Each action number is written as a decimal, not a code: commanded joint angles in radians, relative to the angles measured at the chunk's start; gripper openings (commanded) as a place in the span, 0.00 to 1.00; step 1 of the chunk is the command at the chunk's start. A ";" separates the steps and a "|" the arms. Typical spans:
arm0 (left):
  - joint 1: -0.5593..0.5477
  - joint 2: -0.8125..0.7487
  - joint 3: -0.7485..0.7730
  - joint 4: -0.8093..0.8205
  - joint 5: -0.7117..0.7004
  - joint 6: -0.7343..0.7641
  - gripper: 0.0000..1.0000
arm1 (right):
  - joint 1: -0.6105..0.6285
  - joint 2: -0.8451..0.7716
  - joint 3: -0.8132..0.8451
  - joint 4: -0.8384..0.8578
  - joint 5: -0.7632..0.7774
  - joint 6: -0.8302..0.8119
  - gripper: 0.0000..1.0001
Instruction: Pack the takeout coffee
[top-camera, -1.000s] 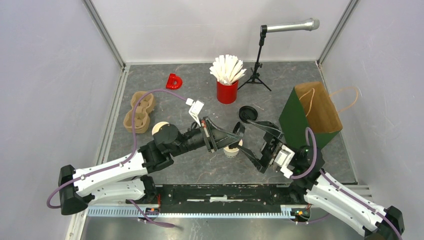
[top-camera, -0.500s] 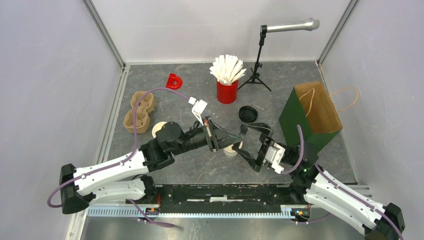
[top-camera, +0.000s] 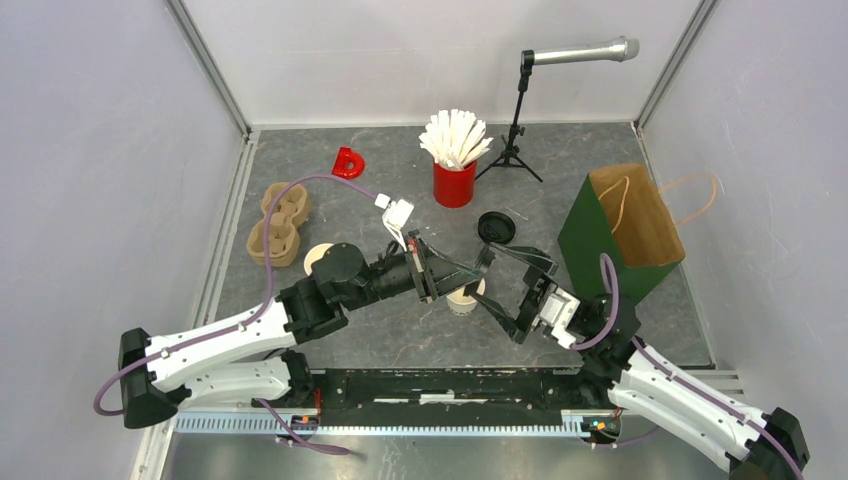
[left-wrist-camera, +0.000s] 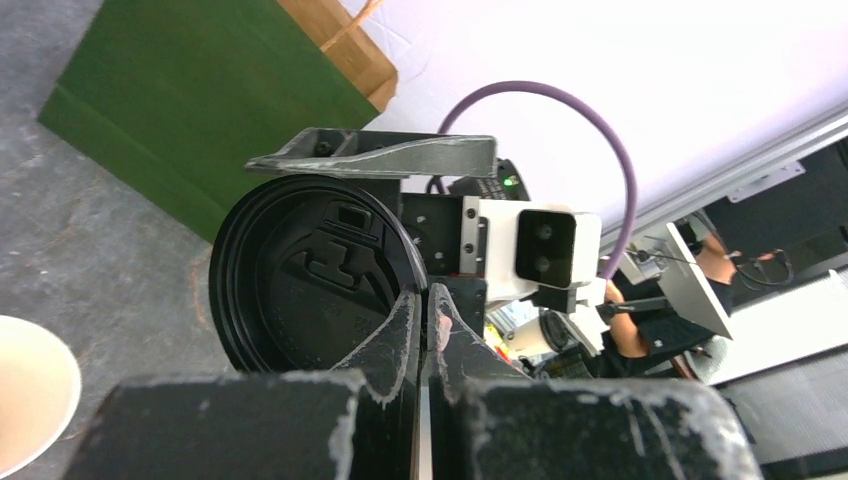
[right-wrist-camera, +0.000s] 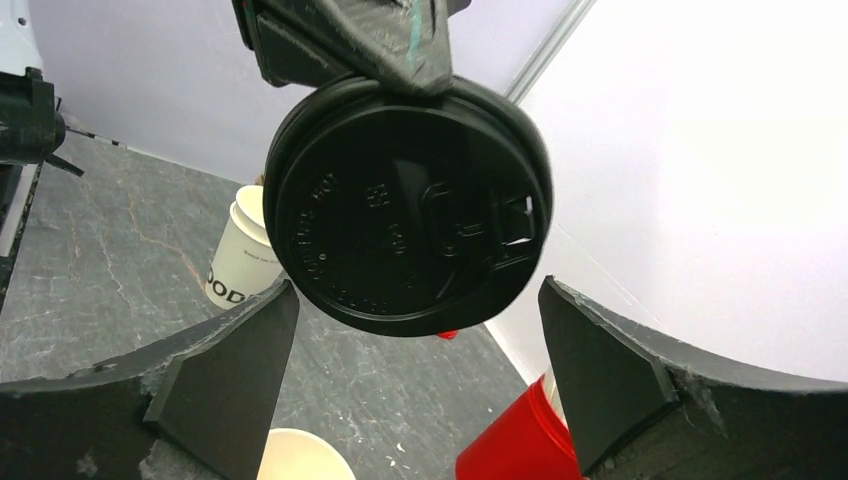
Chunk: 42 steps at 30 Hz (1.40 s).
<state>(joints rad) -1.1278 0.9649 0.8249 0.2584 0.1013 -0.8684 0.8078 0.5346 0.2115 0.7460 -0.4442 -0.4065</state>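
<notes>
A black lid (left-wrist-camera: 305, 285) stands on edge in the air, with my left gripper (left-wrist-camera: 428, 300) shut on its rim. In the top view this gripper (top-camera: 482, 263) hovers high above an open white cup (top-camera: 463, 299) on the table. My right gripper (right-wrist-camera: 418, 290) is open, its fingers (right-wrist-camera: 235, 370) spread to either side of the lid (right-wrist-camera: 410, 235) without touching it. The second white cup (top-camera: 318, 258) stands beside the left arm, partly hidden by it. A second black lid (top-camera: 496, 227) lies flat on the table behind the grippers.
A green paper bag (top-camera: 612, 235) stands open at the right, close to the right arm. A red cup of white sticks (top-camera: 455, 178) and a microphone stand (top-camera: 515, 130) are at the back. A brown pulp carrier (top-camera: 280, 225) and a red D-shaped piece (top-camera: 348, 163) lie at the left.
The right gripper has barely moved, still open round the lid. The left gripper keeps the lid in about the same place.
</notes>
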 joint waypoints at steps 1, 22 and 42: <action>0.003 -0.028 0.049 -0.039 -0.052 0.090 0.02 | 0.004 -0.021 0.006 0.024 0.030 0.018 0.98; 0.009 -0.018 0.043 -0.056 -0.060 0.106 0.02 | 0.004 0.000 0.016 0.084 0.012 0.026 0.97; 0.014 -0.003 0.025 -0.018 -0.035 0.072 0.02 | 0.004 0.014 0.028 0.094 -0.014 0.003 0.96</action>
<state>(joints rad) -1.1202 0.9585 0.8387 0.1940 0.0574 -0.8120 0.8078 0.5518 0.2123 0.7998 -0.4519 -0.3878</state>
